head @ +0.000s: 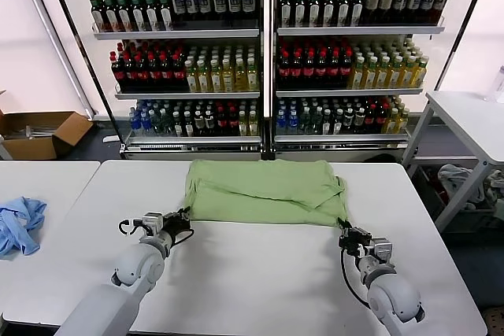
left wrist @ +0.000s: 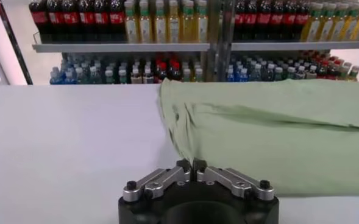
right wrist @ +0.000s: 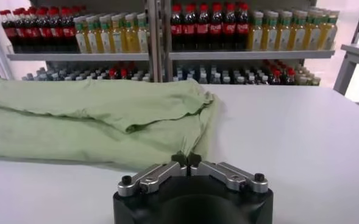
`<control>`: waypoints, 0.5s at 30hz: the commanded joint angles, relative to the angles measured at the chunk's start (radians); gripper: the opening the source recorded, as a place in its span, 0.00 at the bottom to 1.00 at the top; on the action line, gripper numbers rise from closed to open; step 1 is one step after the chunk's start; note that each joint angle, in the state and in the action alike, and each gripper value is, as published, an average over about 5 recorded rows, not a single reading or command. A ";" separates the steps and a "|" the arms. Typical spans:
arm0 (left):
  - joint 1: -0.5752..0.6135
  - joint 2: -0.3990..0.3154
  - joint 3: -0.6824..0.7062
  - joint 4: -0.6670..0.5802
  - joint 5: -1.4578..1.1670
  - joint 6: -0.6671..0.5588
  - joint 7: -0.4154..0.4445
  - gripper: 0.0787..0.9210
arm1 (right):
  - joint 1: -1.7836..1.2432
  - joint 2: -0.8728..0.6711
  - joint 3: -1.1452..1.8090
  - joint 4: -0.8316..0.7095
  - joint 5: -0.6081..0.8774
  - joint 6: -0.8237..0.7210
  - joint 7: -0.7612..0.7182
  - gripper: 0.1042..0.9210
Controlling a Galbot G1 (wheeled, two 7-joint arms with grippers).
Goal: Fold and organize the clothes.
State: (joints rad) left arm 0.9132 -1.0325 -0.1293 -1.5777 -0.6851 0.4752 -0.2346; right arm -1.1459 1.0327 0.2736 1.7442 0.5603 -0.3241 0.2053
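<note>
The light green polo shirt [head: 260, 190] lies folded into a wide band across the far half of the white table [head: 252, 289]; its logo and collar are hidden. My left gripper [head: 187, 216] is shut on the shirt's near left corner, with the fabric running into its closed tips in the left wrist view [left wrist: 191, 165], where the shirt [left wrist: 277, 134] lies beyond and to the right. My right gripper [head: 344, 230] is shut on the near right corner; in the right wrist view [right wrist: 186, 159] the shirt [right wrist: 88, 115] puckers to a point at the tips.
A light-blue cloth [head: 20, 224] lies on the adjoining table at the left. Shelves of bottles [head: 260, 53] stand behind the table. A cardboard box [head: 39, 133] is on the floor at the far left, and a white side table [head: 472, 116] at the right.
</note>
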 commanded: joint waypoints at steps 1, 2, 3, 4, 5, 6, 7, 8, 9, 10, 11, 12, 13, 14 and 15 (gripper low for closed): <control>0.006 0.008 0.002 -0.040 0.003 0.005 0.000 0.02 | 0.001 -0.002 -0.005 0.009 -0.012 -0.001 0.000 0.01; 0.009 0.012 0.001 -0.048 0.004 0.006 -0.001 0.02 | -0.004 -0.008 -0.003 0.017 -0.012 -0.001 0.000 0.01; 0.013 0.018 0.001 -0.058 0.003 0.007 -0.003 0.02 | -0.011 -0.015 0.000 0.029 -0.011 -0.002 0.001 0.01; 0.017 0.025 0.001 -0.070 0.004 0.008 -0.006 0.02 | -0.021 -0.025 0.003 0.044 -0.010 -0.004 0.001 0.01; 0.022 0.033 0.001 -0.083 0.006 0.009 -0.009 0.02 | -0.030 -0.035 0.006 0.060 -0.010 -0.007 0.002 0.01; 0.028 0.042 0.002 -0.096 0.012 0.010 -0.013 0.02 | -0.043 -0.048 0.010 0.080 -0.009 -0.011 0.002 0.01; 0.035 0.053 0.003 -0.112 0.018 0.010 -0.016 0.02 | -0.057 -0.062 0.015 0.103 -0.006 -0.015 0.003 0.01; 0.043 0.064 0.004 -0.130 0.024 0.012 -0.020 0.02 | -0.072 -0.078 0.022 0.128 -0.003 -0.021 0.003 0.01; 0.052 0.077 0.006 -0.147 0.030 0.015 -0.024 0.02 | -0.088 -0.094 0.030 0.157 0.003 -0.027 0.003 0.01; 0.063 0.090 0.007 -0.169 0.033 0.019 -0.030 0.02 | -0.108 -0.111 0.039 0.187 0.010 -0.036 0.004 0.01; 0.076 0.104 0.008 -0.193 0.033 0.023 -0.038 0.02 | -0.129 -0.128 0.050 0.218 0.015 -0.046 0.004 0.01; 0.090 0.118 0.008 -0.217 0.032 0.029 -0.049 0.02 | -0.153 -0.145 0.063 0.251 0.020 -0.058 0.004 0.01; 0.106 0.133 0.007 -0.244 0.030 0.036 -0.062 0.02 | -0.183 -0.162 0.079 0.285 0.022 -0.072 0.005 0.01; 0.122 0.146 0.004 -0.272 0.027 0.043 -0.074 0.02 | -0.215 -0.177 0.095 0.315 0.023 -0.085 0.007 0.01; 0.139 0.161 0.000 -0.296 0.023 0.049 -0.087 0.02 | -0.249 -0.191 0.114 0.345 0.022 -0.096 0.007 0.01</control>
State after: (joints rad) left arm 0.9627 -0.9737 -0.1190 -1.6830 -0.6723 0.4999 -0.2602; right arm -1.2717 0.9219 0.3348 1.9246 0.5700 -0.3779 0.2111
